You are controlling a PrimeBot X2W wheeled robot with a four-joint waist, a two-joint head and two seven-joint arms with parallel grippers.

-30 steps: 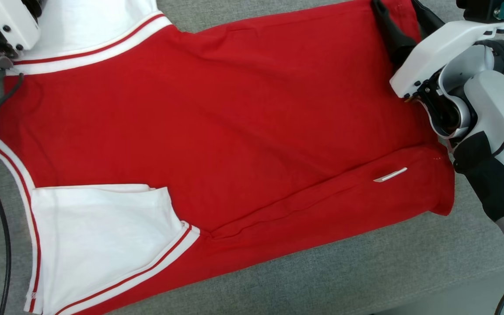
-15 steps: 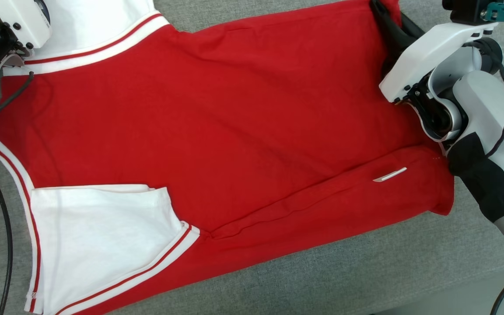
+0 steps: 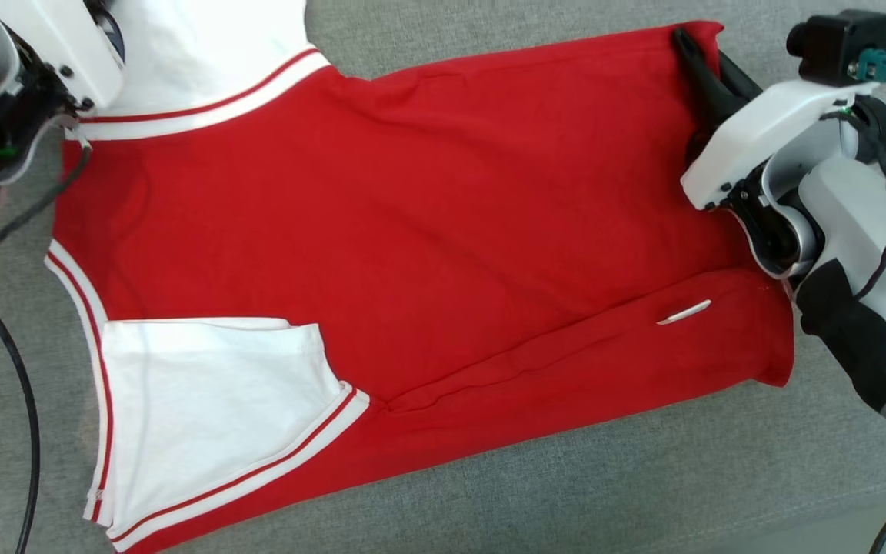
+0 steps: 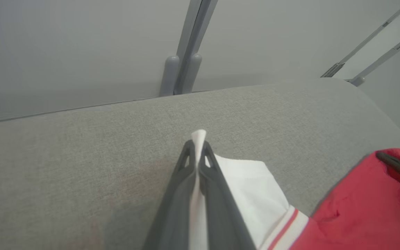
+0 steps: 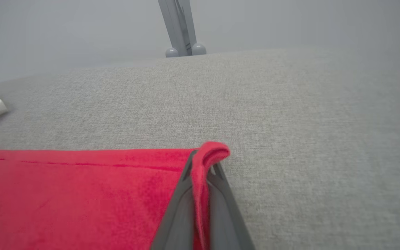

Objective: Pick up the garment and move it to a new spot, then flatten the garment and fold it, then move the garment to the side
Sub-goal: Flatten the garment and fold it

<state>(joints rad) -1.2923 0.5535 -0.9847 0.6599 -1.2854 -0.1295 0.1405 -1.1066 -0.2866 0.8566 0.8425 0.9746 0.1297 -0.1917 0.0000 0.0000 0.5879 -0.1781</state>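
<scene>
The garment (image 3: pixel 428 215) is a red shirt with white, red-striped sleeves, spread on a grey cushioned surface (image 3: pixel 604 477). Its near part is folded over, with one white sleeve (image 3: pixel 212 400) lying at the near left. My left gripper (image 4: pixel 197 146) is shut on the corner of the far white sleeve (image 4: pixel 252 187); in the head view only its white wrist housing (image 3: pixel 35 69) is seen. My right gripper (image 5: pixel 203 163) is shut on the red hem's far right corner (image 5: pixel 214 149). In the head view, its dark fingers (image 3: pixel 701 65) pinch that corner.
A black cable (image 3: pixel 24 400) loops over the surface at the left. Grey metal frame posts (image 4: pixel 182 69) stand behind the far edge. The surface's near edge (image 3: pixel 835 512) runs past the lower right. Bare cushion lies beyond the garment (image 5: pixel 290 104).
Both grippers have shut on the garment's far corners. The far edge and the left side of the garment have shifted toward me and rightward; the left wrist has moved with them.
</scene>
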